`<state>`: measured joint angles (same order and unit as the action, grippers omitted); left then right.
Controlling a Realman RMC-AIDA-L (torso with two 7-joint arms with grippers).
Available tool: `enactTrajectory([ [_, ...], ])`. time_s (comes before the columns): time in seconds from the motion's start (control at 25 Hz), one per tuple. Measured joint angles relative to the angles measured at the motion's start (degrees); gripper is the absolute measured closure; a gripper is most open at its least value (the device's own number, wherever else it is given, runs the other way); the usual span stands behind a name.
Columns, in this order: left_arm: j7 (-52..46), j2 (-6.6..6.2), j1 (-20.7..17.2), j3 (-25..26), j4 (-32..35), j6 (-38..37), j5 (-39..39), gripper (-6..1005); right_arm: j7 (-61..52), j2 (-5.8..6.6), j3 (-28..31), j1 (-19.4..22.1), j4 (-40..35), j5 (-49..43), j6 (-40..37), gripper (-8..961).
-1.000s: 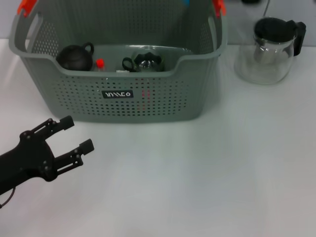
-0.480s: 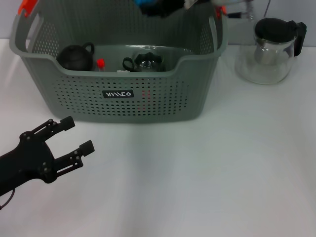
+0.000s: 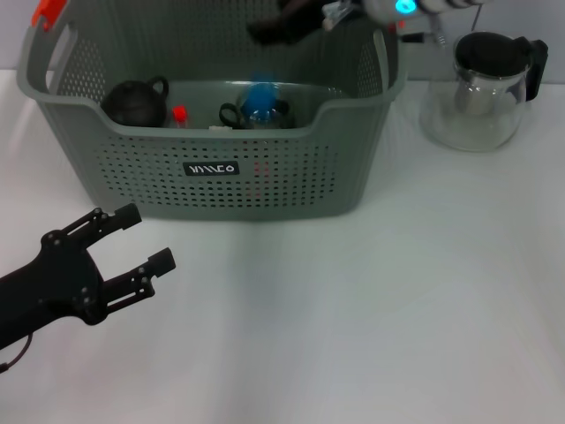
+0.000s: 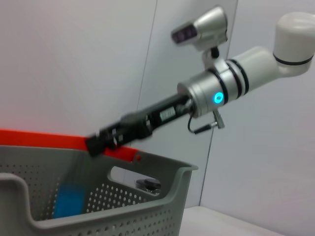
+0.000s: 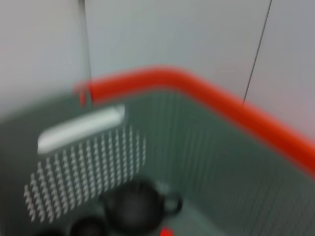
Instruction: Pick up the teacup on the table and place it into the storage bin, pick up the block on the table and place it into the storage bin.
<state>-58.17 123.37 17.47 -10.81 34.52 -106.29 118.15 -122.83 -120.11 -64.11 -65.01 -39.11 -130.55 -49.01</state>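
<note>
The grey storage bin (image 3: 212,190) stands at the back of the white table. Inside it a blue block (image 3: 259,95) shows blurred, just over a dark teacup (image 3: 276,114). The block also appears over the bin's lowered near rim in the left wrist view. My right gripper (image 3: 275,26) hovers above the bin's far rim, open, with the block free below it; it is also seen in the left wrist view (image 4: 98,143). My left gripper (image 3: 132,240) is open and holds nothing, low over the table in front of the bin's left corner.
A black teapot (image 3: 132,102) and a small red thing (image 3: 179,113) sit in the bin's left half; the teapot (image 5: 133,209) shows in the right wrist view too. A glass pitcher (image 3: 481,88) with a black lid stands to the bin's right.
The right arm came in over the bin carrying the blue block. The block has left the gripper and is dropping down inside the bin above the teacup. The left gripper shifted slightly right.
</note>
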Motion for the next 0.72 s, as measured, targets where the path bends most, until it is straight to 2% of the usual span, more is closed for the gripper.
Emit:
enactTrajectory([
  [0.12,0.0,-0.03,0.1,0.0,0.0,-0.2,0.0,170,4.0,-0.12,0.3,6.5,-8.6,9.5,-3.3,344],
  [0.2,0.0,-0.04,0.2,0.0,-0.1,-0.4,0.0,170,9.9,0.00,0.4,12.1,-14.0,20.6,-6.9,263],
  [0.28,0.0,-0.10,0.2,0.0,-0.1,-0.5,0.0,170,19.1,0.40,0.5,19.4,-18.3,35.6,-13.5,182],
  [0.32,0.0,-0.16,0.2,0.0,-0.1,-0.5,0.0,170,22.7,0.49,0.6,22.2,-19.0,40.0,-16.5,141],
  [0.44,0.1,-0.26,0.2,-0.2,0.0,-1.0,0.0,170,36.3,0.62,2.5,32.5,-19.6,52.2,-30.1,125],
  [0.56,0.2,-0.50,0.5,-1.0,0.3,-2.3,0.4,170,44.0,0.48,5.2,40.4,-18.1,53.9,-39.6,110],
  [0.72,0.3,-1.19,0.7,-4.6,1.6,-5.3,0.6,170,49.1,0.53,7.7,48.5,-16.4,47.0,-45.5,89],
])
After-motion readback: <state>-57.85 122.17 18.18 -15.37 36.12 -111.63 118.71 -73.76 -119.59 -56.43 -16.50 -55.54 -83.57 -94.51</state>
